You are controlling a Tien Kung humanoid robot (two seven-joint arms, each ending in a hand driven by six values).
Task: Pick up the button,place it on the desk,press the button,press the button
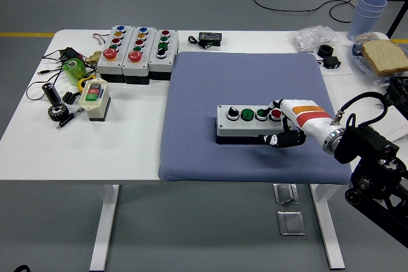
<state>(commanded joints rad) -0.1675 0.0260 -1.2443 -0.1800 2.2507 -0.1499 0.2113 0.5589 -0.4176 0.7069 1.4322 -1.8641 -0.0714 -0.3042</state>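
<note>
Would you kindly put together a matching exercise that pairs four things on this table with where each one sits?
Things:
1. four-button box
2. slice of bread
3. stack of paper cups
4. green bottle

Places:
A. far right corner of the table, behind the bread
B. on the blue mat, at the right hand
C. left side of the table, among cables and small parts
D. right edge of the table, on a plate

Pairs: 1-B, 2-D, 3-A, 4-C
</note>
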